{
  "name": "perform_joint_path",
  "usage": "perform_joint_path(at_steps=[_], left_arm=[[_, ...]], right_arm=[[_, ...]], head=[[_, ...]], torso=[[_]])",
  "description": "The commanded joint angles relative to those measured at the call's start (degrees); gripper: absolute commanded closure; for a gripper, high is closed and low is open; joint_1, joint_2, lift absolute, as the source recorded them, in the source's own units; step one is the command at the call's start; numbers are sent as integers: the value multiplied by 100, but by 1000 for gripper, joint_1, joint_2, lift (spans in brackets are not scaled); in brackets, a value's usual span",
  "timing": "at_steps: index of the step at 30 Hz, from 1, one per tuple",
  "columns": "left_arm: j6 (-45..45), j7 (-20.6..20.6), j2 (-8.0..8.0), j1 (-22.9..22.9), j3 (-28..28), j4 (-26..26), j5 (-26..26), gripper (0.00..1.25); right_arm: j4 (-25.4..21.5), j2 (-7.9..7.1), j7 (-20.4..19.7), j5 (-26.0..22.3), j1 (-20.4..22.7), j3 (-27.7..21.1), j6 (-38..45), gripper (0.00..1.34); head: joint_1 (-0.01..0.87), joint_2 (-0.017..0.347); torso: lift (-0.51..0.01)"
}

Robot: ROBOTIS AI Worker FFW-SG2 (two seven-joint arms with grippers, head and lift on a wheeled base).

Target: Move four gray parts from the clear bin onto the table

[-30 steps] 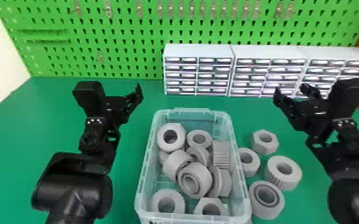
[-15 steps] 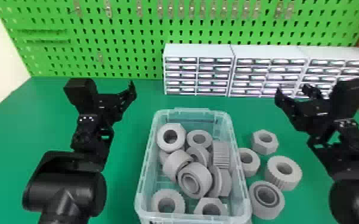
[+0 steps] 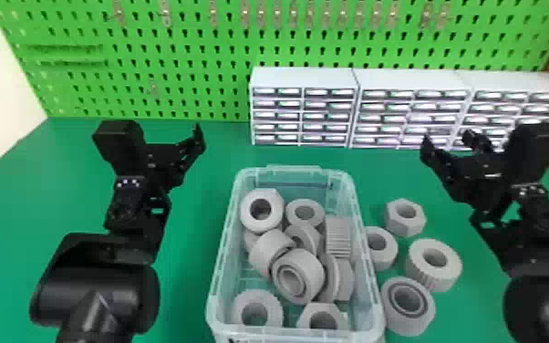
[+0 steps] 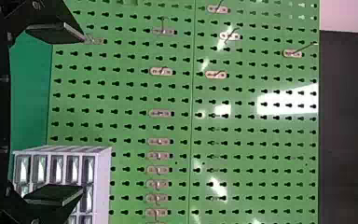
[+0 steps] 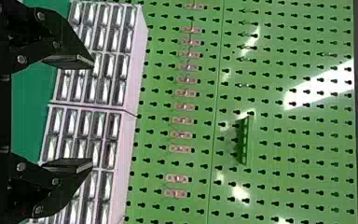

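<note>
Four gray parts (image 3: pixel 427 276) lay on the bench (image 3: pixel 187 296) at lower right, beside the clear bin (image 3: pixel 294 172) at bottom centre, with the left gripper (image 3: pixel 194 141) at left and right gripper (image 3: pixel 448 142) at right spread wide, empty.

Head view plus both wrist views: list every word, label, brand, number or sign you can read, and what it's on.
Nothing I can quote.
Clear bin: dark marks low on its near side, cut off by the head view's bottom edge; unreadable.
Gray parts: no lettering I can make out.
Drawer units: bright drawer fronts, no readable labels.
Pegboard: holes and hooks, no readable sign.
</note>
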Motion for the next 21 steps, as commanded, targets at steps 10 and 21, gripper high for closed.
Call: perform_joint_path(at_steps=[10,21], left_arm=[[18,-8,0,25,43,-16,0,142],[26,-8,0,25,34,-16,-8,142]], right_arm=[[0,5,0,-7,-4,-15,9,513],[0,-4,0,54,-13,2,18,513]], head=[[693,72],[693,72]], torso=[[-52],[-52]])
